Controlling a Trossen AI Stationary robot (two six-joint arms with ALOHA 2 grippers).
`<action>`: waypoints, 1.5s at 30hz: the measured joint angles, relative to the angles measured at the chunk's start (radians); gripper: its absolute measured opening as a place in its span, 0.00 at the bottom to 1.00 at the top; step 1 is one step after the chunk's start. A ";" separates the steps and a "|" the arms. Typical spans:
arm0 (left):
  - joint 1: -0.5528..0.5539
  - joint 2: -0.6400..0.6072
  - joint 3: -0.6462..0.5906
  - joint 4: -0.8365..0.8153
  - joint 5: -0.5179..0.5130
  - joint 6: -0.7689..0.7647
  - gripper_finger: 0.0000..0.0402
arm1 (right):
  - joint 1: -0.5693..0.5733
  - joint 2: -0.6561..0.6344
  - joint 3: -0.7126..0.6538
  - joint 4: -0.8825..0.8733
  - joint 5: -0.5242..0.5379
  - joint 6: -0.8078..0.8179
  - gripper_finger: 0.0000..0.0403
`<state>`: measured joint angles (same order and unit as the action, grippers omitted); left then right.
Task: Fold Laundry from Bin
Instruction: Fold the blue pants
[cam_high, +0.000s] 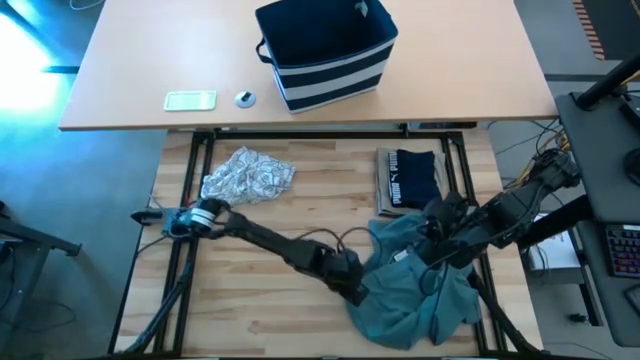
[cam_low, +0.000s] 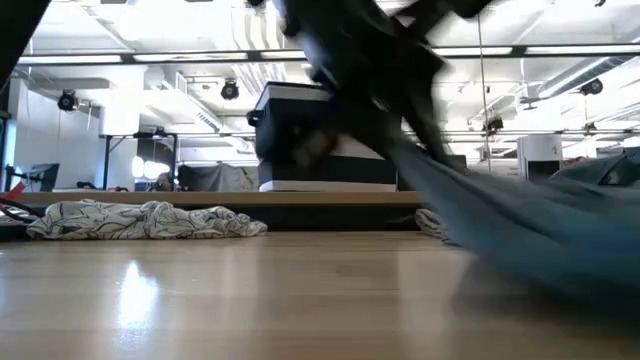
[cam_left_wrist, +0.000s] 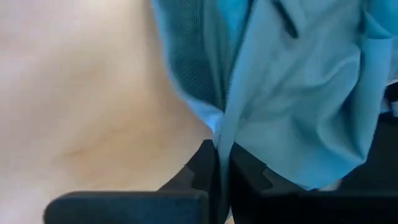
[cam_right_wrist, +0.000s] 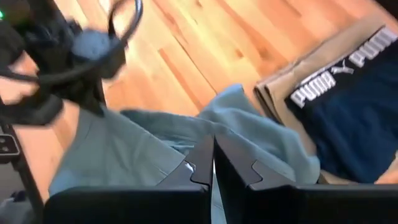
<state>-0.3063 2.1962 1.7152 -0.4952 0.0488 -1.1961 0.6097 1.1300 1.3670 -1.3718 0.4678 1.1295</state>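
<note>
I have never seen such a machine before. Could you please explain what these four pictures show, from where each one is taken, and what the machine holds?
It is a robot with two dark arms at a wooden table. One picture looks down from above, one looks level across the table top, and two come from cameras on the wrists. Each arm ends in a two-finger tool. The left tool is shut on the teal garment and the right tool is shut on nothing above it. On the table also lie a crumpled grey-white patterned garment and a folded navy garment on a tan garment. The striped bin stands on the desk behind.

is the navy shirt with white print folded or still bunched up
Folded: the navy shirt lies as a flat rectangle atop the tan garment.
</note>
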 joint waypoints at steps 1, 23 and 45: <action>0.008 -0.024 0.025 -0.103 -0.008 0.033 0.01 | 0.001 -0.001 -0.001 0.003 0.009 -0.014 0.02; 0.233 -0.870 -0.529 -0.876 -0.225 0.260 0.00 | -0.330 0.081 -0.393 0.877 -0.223 -0.186 0.44; 0.233 -1.288 -1.013 -0.540 -0.156 0.489 0.00 | -0.428 0.468 -0.455 1.194 -0.365 0.655 0.52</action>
<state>-0.0738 0.9085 0.7025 -1.0352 -0.1076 -0.7074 0.1816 1.5976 0.9115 -0.1773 0.1027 1.7841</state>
